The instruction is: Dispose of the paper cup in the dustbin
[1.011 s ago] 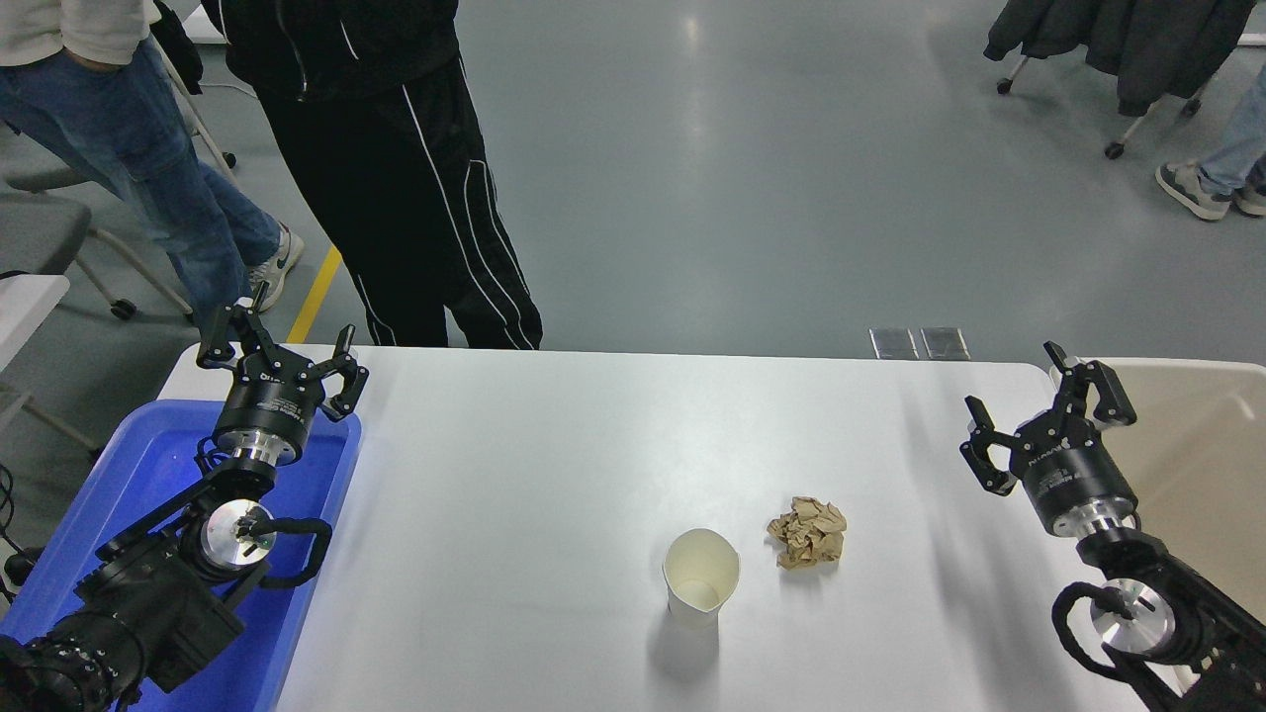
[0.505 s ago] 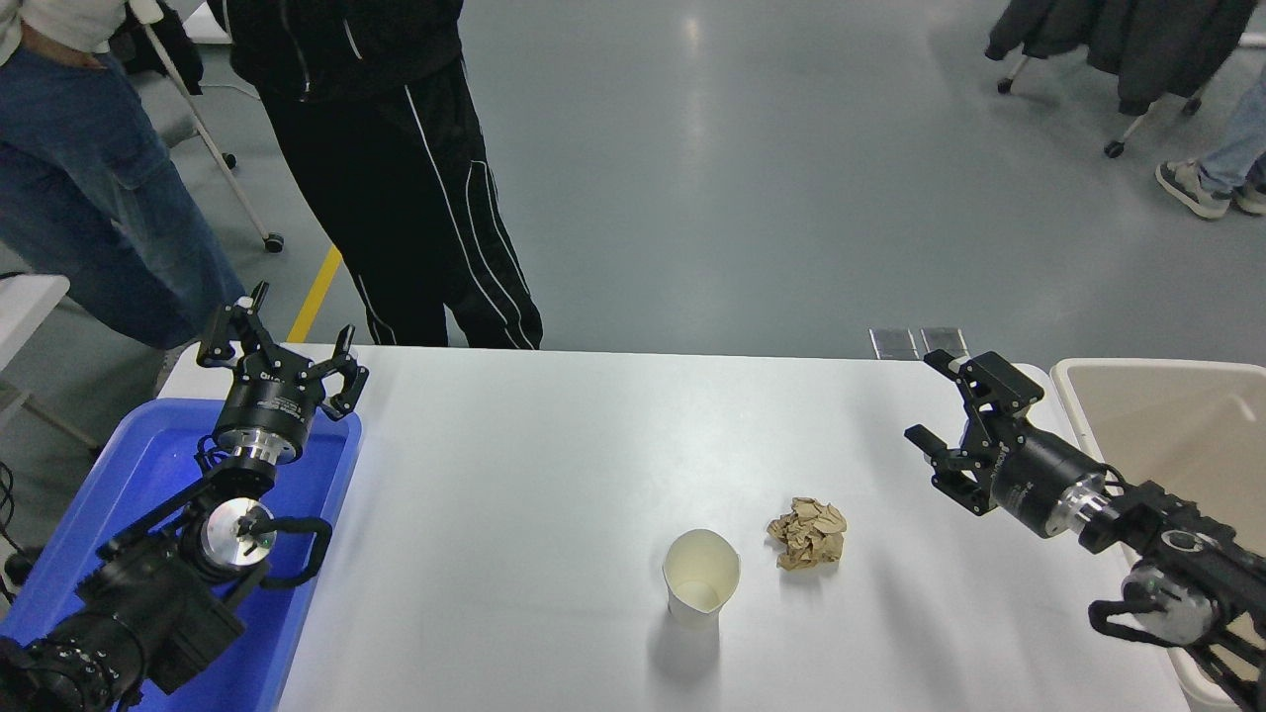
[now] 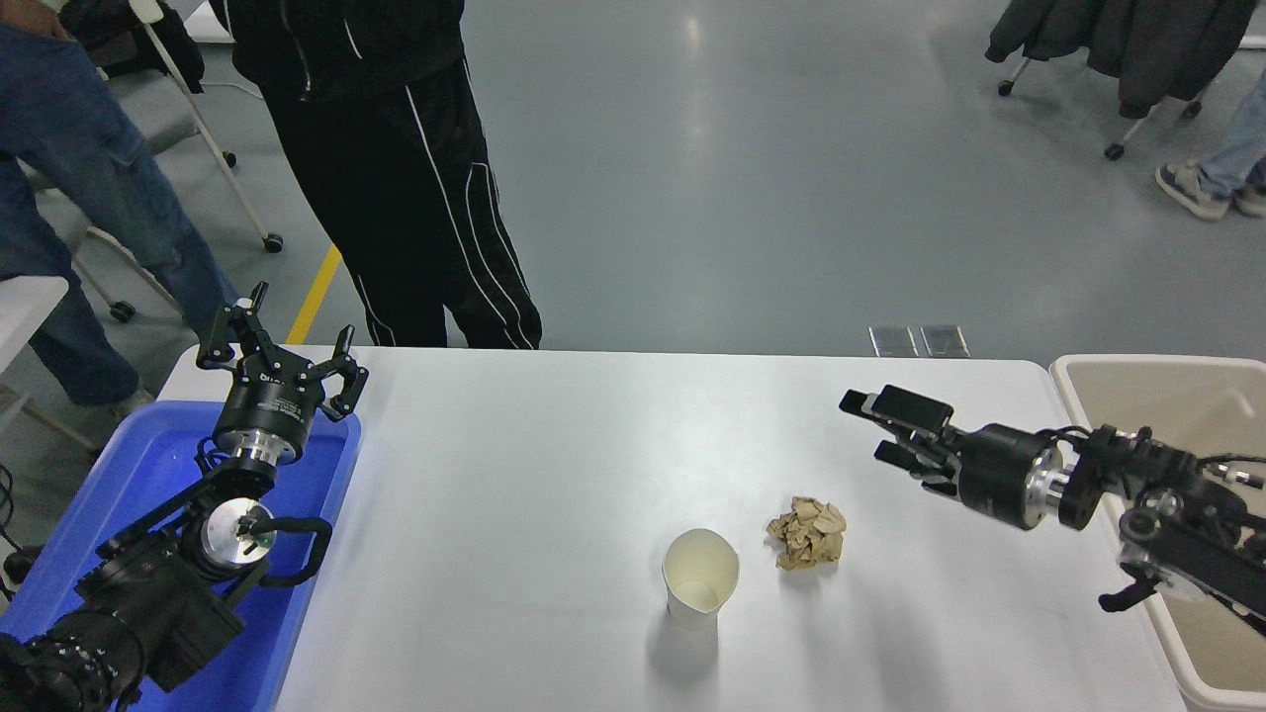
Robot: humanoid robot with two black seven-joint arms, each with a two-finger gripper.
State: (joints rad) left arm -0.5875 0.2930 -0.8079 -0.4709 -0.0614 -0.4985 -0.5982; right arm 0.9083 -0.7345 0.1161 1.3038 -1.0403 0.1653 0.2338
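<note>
White table seen from above, with a paper cup standing upright near the front edge, slightly right of centre. Open mouth up, rim a little squashed, nothing touching it. Crumpled brown paper ball just beside it, to the right and a bit farther back, with a narrow gap of bare table between the two.

Right gripper reaching in from the right edge, held level above the table, pointing left, fingers parted wide and empty. Positioned farther back than the cup and to its right, well apart from it, with the paper ball lying roughly between gripper and cup. Dustbin, beige with a thick rim, at the far right off the table's end, partly hidden behind the right arm.

Left gripper parked at the far left above a blue tray, fingers spread, holding nothing. Legs of a person in dark trousers beyond the far edge.

Step in hand, by judgement: approach for the grasp, cup not yet touched. Best done by coming in from the near right or from above, clear of the paper ball, so as not to nudge it into the cup. Worth keeping the fingers wide until they straddle the cup wall, then closing gently around the middle of the body: thin paper, likely to crush or tip under a hard or off-centre squeeze. Lift straight up before any travel right toward the bin.
</note>
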